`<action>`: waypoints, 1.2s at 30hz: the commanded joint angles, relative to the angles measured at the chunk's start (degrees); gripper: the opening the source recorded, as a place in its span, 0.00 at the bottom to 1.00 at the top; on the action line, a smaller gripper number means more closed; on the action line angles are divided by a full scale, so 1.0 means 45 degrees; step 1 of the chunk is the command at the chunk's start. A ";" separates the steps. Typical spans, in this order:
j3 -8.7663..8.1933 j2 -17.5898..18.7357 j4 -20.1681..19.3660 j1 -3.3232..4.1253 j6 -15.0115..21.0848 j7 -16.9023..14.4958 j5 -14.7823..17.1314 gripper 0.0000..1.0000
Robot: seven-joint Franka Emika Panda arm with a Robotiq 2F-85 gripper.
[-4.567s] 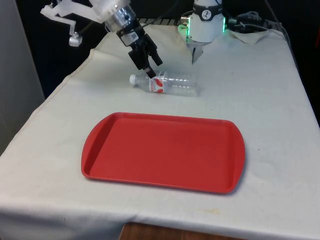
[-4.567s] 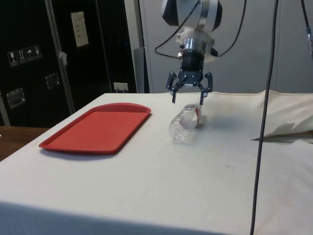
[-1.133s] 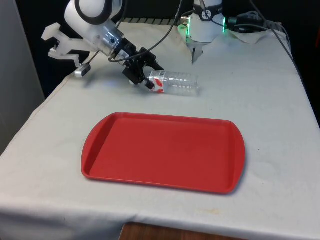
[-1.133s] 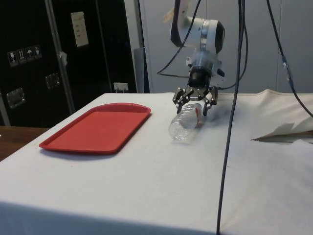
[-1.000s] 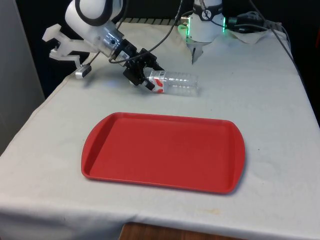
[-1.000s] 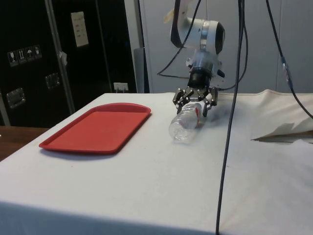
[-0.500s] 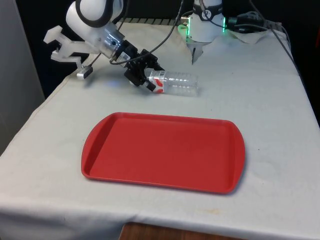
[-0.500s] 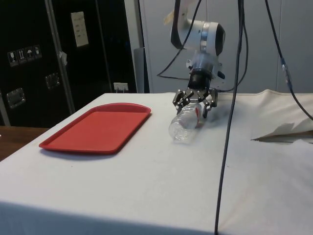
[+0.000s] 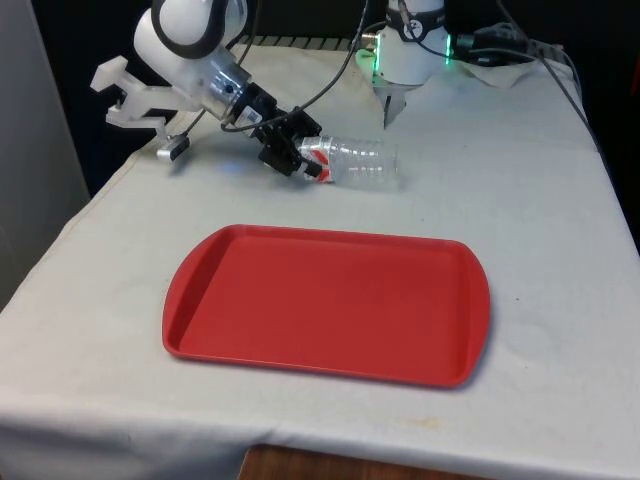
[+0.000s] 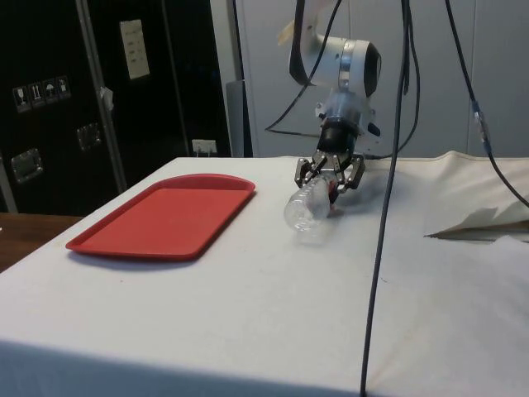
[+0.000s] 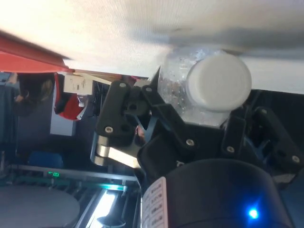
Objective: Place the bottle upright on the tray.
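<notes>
Jaws (image 9: 303, 158) are pinched on the neck end of the clear bottle (image 9: 355, 163), and their black fingers (image 10: 304, 172) cover the neck in both fixed views, so the white cap (image 11: 218, 81) can be made out from the wrist alone, sitting between the fingers (image 11: 124, 112) with the crinkled clear shoulder behind it. Taking the red tray (image 9: 200, 300) as the landmark, the bottle is beyond the tray's far edge, on the robot's side, and apart from it. It lies roughly level on its side, with the base pointing to the front view's right. In the side view, its held end seems raised a little off the white cloth of the desk (image 9: 540, 200), though whether the base touches the cloth is hard to judge. Only part of its red and white label (image 9: 318, 168) shows past the fingers.
</notes>
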 commanded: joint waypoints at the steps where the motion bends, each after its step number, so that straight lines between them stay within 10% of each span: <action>1: 0.0051 0.0089 0.0013 -0.0013 0.0076 -0.0064 0.0127 0.42; 36: -0.0917 -0.1299 -0.0509 0.0675 -0.0140 0.0433 -0.0764 0.33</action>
